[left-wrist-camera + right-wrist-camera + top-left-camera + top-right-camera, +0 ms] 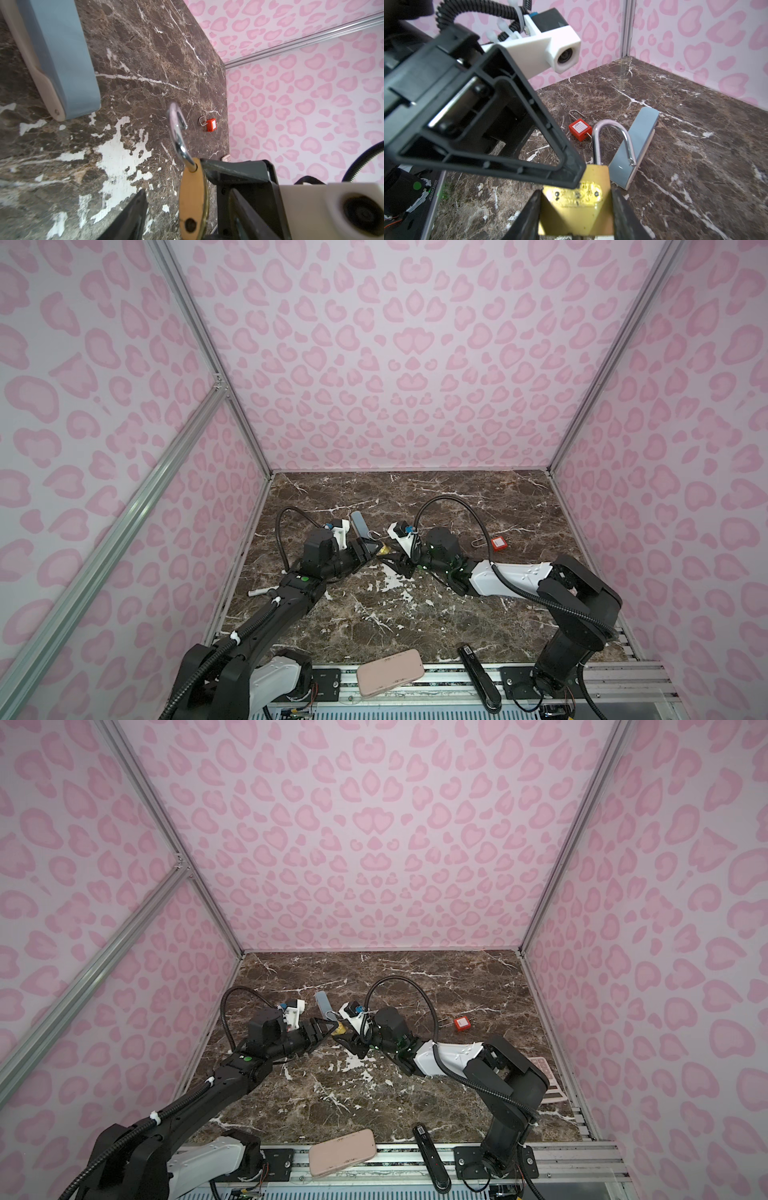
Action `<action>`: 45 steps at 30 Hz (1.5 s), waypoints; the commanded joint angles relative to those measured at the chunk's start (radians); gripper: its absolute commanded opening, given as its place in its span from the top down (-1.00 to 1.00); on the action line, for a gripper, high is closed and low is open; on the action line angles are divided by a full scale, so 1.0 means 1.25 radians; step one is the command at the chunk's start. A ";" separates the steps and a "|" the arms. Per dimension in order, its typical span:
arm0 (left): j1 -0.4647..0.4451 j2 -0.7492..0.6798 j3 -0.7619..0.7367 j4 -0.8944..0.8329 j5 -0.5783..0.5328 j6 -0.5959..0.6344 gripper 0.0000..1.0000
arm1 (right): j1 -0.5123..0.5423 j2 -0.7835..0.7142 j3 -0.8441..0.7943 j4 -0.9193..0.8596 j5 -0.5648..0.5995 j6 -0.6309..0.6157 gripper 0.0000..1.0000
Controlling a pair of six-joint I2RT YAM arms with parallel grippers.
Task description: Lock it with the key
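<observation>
One brass padlock (576, 212), one red padlock (499, 543), one stapler (478, 676), one phone (390, 672), one block (643, 124)

Black-and-white arms (523, 577), ribbed black cables (477, 9)

A brown marble-patterned tabletop (332, 493), white-veined and worn to white patches near its centre, is enclosed at 9, 12 and 3 o'clock by walls (395, 344) printed with pink heart-like spots. Aluminium posts (198, 323) are set at the far corners. A slotted metal rail (623, 680) is fixed at 6 o'clock. The whole is evenly lit.
</observation>
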 commanded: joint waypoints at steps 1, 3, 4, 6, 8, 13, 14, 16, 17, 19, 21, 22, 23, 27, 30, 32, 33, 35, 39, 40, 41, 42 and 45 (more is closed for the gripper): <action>0.000 0.017 0.015 0.087 0.009 -0.029 -0.15 | 0.000 -0.003 0.009 0.052 -0.017 0.007 0.31; -0.002 0.026 0.027 0.091 0.008 -0.032 -0.01 | 0.000 -0.004 0.010 0.052 -0.023 0.013 0.32; -0.004 0.032 0.032 0.091 0.011 -0.032 0.03 | 0.000 -0.005 0.010 0.053 -0.023 0.015 0.32; -0.008 0.043 0.040 0.094 0.021 -0.031 0.10 | 0.000 -0.007 0.009 0.057 -0.021 0.017 0.33; -0.012 0.050 0.045 0.094 0.024 -0.032 0.23 | 0.000 -0.009 0.010 0.062 -0.018 0.019 0.33; -0.018 0.052 0.047 0.100 0.020 -0.034 0.43 | 0.000 -0.008 0.015 0.075 -0.017 0.027 0.33; -0.018 0.051 0.047 0.101 0.022 -0.034 0.45 | 0.000 -0.008 0.015 0.078 -0.017 0.027 0.33; -0.019 0.049 0.049 0.098 0.021 -0.034 0.55 | 0.000 -0.007 0.014 0.091 -0.016 0.024 0.33; -0.019 0.048 0.050 0.097 0.021 -0.034 0.61 | 0.000 -0.006 0.013 0.096 -0.017 0.025 0.33; -0.019 0.043 0.052 0.095 0.019 -0.037 0.80 | -0.001 -0.011 0.011 0.097 -0.016 0.025 0.24; -0.019 0.038 0.056 0.095 0.015 -0.039 0.91 | 0.000 -0.020 0.011 0.097 -0.011 0.028 -0.07; -0.019 0.036 0.060 0.095 0.012 -0.040 0.92 | 0.000 -0.028 0.006 0.100 -0.005 0.029 -0.24; -0.020 0.032 0.065 0.094 0.009 -0.040 0.92 | -0.001 -0.038 0.002 0.104 0.001 0.034 -0.37; -0.020 0.018 0.094 0.113 -0.009 -0.036 0.92 | -0.032 -0.103 -0.032 0.139 0.013 0.123 -0.57; -0.019 0.017 0.126 0.157 -0.025 -0.033 0.92 | -0.087 -0.149 -0.035 0.134 0.008 0.299 -0.58; -0.019 0.023 0.148 0.205 -0.028 -0.040 0.92 | -0.123 -0.172 -0.021 0.111 -0.009 0.419 -0.58; -0.018 0.028 0.161 0.234 -0.030 -0.046 0.92 | -0.141 -0.181 -0.005 0.074 -0.012 0.484 -0.58; -0.019 0.041 0.180 0.298 -0.032 -0.059 0.92 | -0.183 -0.190 0.047 -0.019 -0.033 0.628 -0.59; -0.020 0.067 0.222 0.397 -0.043 -0.081 0.92 | -0.203 -0.177 0.086 0.062 -0.118 0.741 -0.53; -0.021 0.075 0.232 0.423 -0.048 -0.091 0.92 | -0.201 -0.182 0.085 0.077 -0.106 0.751 -0.53; -0.020 0.086 0.242 0.450 -0.052 -0.106 0.92 | -0.200 -0.188 0.084 0.084 -0.095 0.754 -0.53; -0.022 0.095 0.251 0.475 -0.056 -0.118 0.92 | -0.200 -0.192 0.085 0.087 -0.090 0.753 -0.53; -0.035 0.119 0.277 0.530 -0.066 -0.130 0.92 | -0.196 -0.198 0.085 0.108 -0.080 0.764 -0.55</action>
